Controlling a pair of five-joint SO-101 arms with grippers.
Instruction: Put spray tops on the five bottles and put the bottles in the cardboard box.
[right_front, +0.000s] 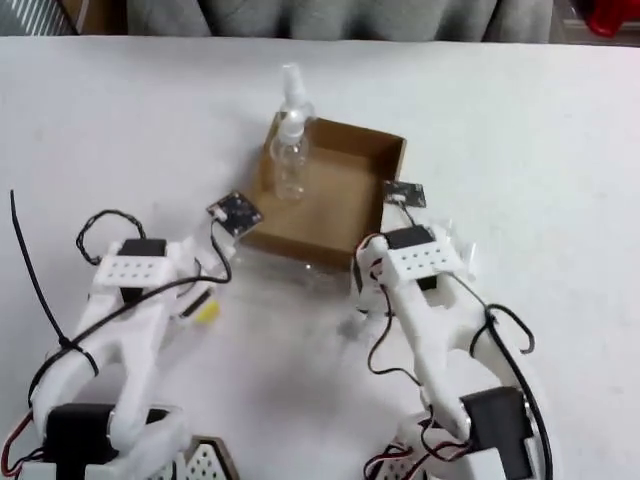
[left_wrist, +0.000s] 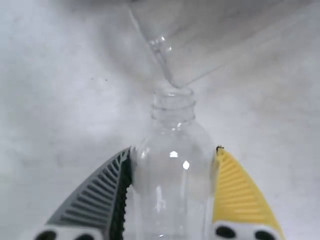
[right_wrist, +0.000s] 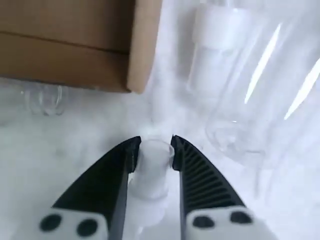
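- Your left gripper (left_wrist: 173, 152) has its jaws clamped on an uncapped clear bottle (left_wrist: 172, 195), whose neck points out past the tips.
- Just beyond that neck lies what looks like another clear bottle (left_wrist: 200, 45), though it's hard to make out.
- Your right gripper (right_wrist: 155, 142) is closed on a white spray top (right_wrist: 150, 175).
- Ahead of those jaws sits the cardboard box (right_wrist: 75, 50), with two capped bottles (right_front: 290, 140) inside.

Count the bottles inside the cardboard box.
2. Two clear plastic spray-topped bottles stand in the brown cardboard box's far left corner; the right arm covers its near corner, possibly hiding another.
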